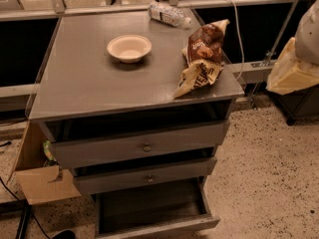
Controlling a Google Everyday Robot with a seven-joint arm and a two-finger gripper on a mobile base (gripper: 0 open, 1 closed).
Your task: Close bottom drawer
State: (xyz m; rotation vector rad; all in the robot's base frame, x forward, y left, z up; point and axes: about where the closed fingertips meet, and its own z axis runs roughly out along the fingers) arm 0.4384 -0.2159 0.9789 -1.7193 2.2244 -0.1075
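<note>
The bottom drawer (155,225) of the grey cabinet (89,83) is pulled far out toward me. Its dark inside is open to view and its slim front panel lies along the lower edge of the picture. Its knob does not show. Above it, the middle drawer (144,176) and the top drawer (142,144) each stand out a little, with a small round knob at the centre. My gripper is in view at the right edge.
On the cabinet top are a pale bowl (129,48), a brown snack bag (203,56) at the right edge and a plastic bottle (168,14) at the back. A cardboard box (42,180) stands left of the cabinet. My gripper's yellowish fingers hang at the right.
</note>
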